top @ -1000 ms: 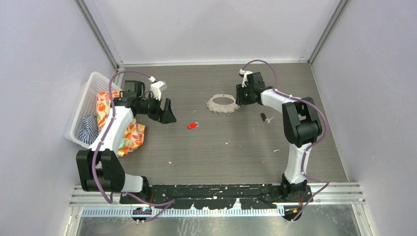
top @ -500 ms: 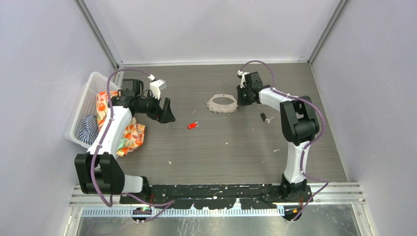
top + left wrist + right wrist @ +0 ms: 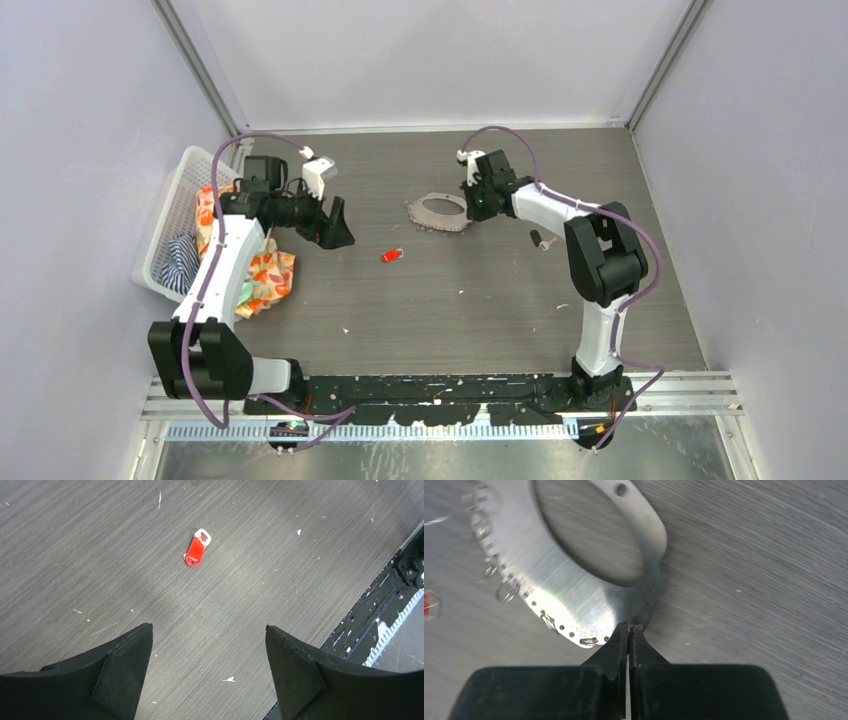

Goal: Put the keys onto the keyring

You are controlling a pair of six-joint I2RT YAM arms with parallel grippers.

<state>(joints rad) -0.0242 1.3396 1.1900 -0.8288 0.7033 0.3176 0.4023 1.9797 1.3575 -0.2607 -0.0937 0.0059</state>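
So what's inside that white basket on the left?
The basket holds an orange floral cloth, spilling over its side, and a dark striped cloth. Anything beneath them is covered.

We count one red-headed key (image 3: 392,255) on the worktop (image 3: 450,310), one keyring (image 3: 437,213), and one small dark item (image 3: 540,240) we cannot identify. We also count one white basket (image 3: 168,212) and two cloths: one flowered cloth (image 3: 268,275) and one striped cloth (image 3: 183,262). Small wire loops (image 3: 506,588) fringe the keyring, too blurred to count.

keyring (image 3: 574,600) cut by top edge, red key (image 3: 428,604) clipped, blurred
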